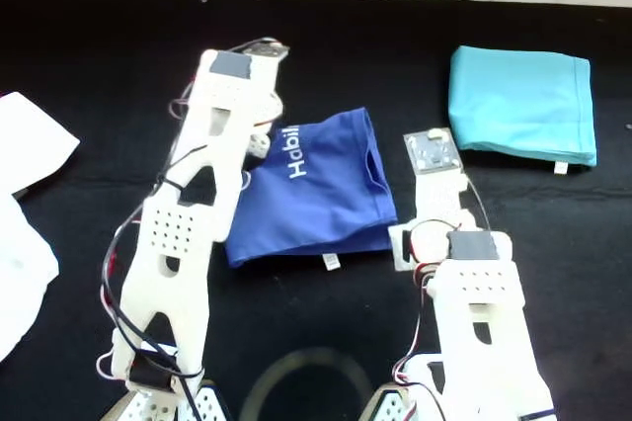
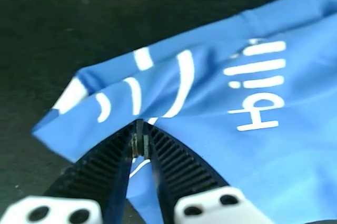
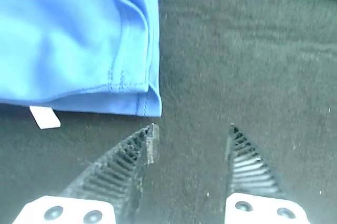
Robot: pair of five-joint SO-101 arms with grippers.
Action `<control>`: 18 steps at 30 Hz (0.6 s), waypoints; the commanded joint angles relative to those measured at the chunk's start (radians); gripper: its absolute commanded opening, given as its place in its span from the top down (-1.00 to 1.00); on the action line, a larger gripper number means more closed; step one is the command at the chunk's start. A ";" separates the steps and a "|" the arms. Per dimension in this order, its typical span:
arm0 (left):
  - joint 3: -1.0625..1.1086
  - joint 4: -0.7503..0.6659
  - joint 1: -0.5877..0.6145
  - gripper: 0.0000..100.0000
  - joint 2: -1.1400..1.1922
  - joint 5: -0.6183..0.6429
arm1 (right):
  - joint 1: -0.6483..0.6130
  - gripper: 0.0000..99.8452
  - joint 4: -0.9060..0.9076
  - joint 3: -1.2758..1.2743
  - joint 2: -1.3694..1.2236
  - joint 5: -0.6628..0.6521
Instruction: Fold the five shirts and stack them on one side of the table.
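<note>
At the table's middle, my left claw point(image 2: 139, 129) is clenched on the blue shirt point(image 1: 316, 189) at its nine o'clock edge, with cloth pinched between the ribbed fingers. My right claw point(image 3: 192, 134) hangs released over the black table point(image 1: 553, 243), just beside the shirt's four o'clock corner and apart from it. White cloth point(image 1: 25, 194) lies at the nine o'clock table edge. Farther off, at two o'clock, a folded turquoise shirt point(image 1: 521, 103) lies flat.
</note>
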State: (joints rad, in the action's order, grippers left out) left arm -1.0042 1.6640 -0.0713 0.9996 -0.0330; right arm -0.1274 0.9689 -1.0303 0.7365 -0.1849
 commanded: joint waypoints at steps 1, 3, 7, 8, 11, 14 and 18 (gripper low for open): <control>-0.033 -0.003 0.022 0.98 -0.012 0.002 | -0.008 0.57 -0.077 0.048 -0.042 0.008; -0.031 -0.003 0.022 0.98 -0.012 0.002 | -0.007 0.57 -0.124 0.051 -0.114 0.008; -0.031 -0.002 0.022 0.98 -0.019 0.003 | -0.007 0.57 -0.182 0.077 -0.268 0.008; -0.031 -0.002 0.022 0.98 -0.019 0.003 | -0.007 0.57 -0.191 0.101 -0.294 0.009; -0.031 -0.002 0.018 0.98 -0.015 0.003 | -0.007 0.57 -0.193 0.176 -0.355 0.028; -0.031 -0.002 0.016 0.98 -0.013 0.003 | -0.007 0.57 -0.193 0.260 -0.420 0.078; -0.033 -0.002 0.016 0.98 -0.013 0.003 | -0.008 0.57 -0.193 0.360 -0.542 0.084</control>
State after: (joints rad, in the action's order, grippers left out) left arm -1.0042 1.6640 -0.0575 0.9996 -0.0330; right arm -0.1274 0.7864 -0.7649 0.2516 -0.1112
